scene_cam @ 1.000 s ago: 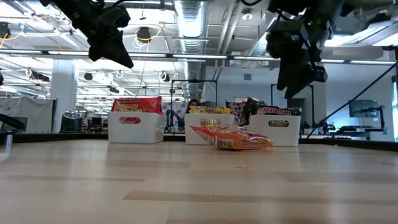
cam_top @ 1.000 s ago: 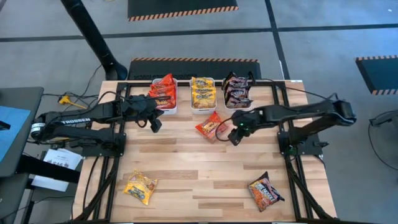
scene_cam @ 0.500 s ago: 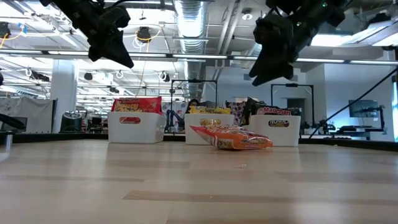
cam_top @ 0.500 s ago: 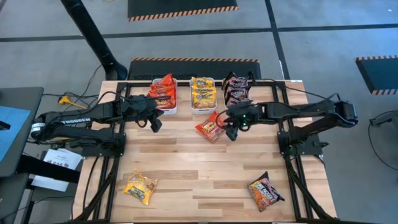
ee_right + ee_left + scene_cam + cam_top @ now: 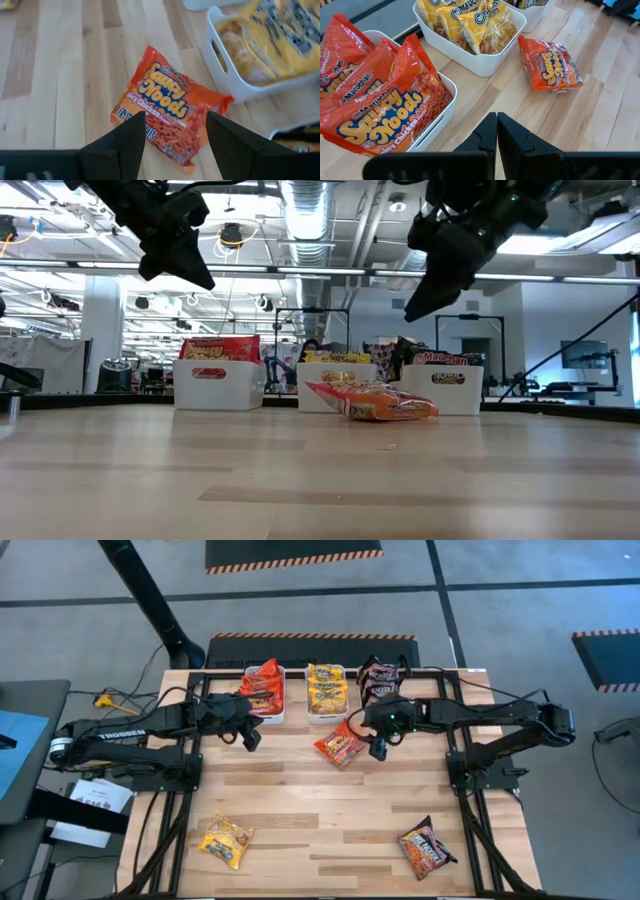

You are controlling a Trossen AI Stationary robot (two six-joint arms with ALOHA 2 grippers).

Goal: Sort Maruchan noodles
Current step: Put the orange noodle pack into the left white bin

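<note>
A red Maruchan packet point(image 5: 338, 747) point(image 5: 167, 100) lies flat on the table in front of the middle tub. My right gripper point(image 5: 378, 748) point(image 5: 175, 125) hangs open above the packet's right side, slanting down, touching nothing. My left gripper point(image 5: 250, 738) point(image 5: 496, 125) is shut and waits in the air near the left tub. Three white tubs stand along the far edge. They hold red packets point(image 5: 262, 690), yellow packets point(image 5: 327, 688) and dark packets point(image 5: 380, 685). A yellow packet point(image 5: 226, 840) and a dark-and-red packet point(image 5: 425, 848) lie near the table's near edge.
The tubs point(image 5: 218, 385) point(image 5: 320, 375) point(image 5: 450, 388) stand side by side just behind the red packet point(image 5: 375, 400). Dark frame rails run along the table's left and right sides. Bare wood lies between the red packet and the two near packets.
My right gripper has swung toward the table's left and far edge, over the red packet. It has tipped from pointing almost straight down to slanting. The packets have stayed where they were.
</note>
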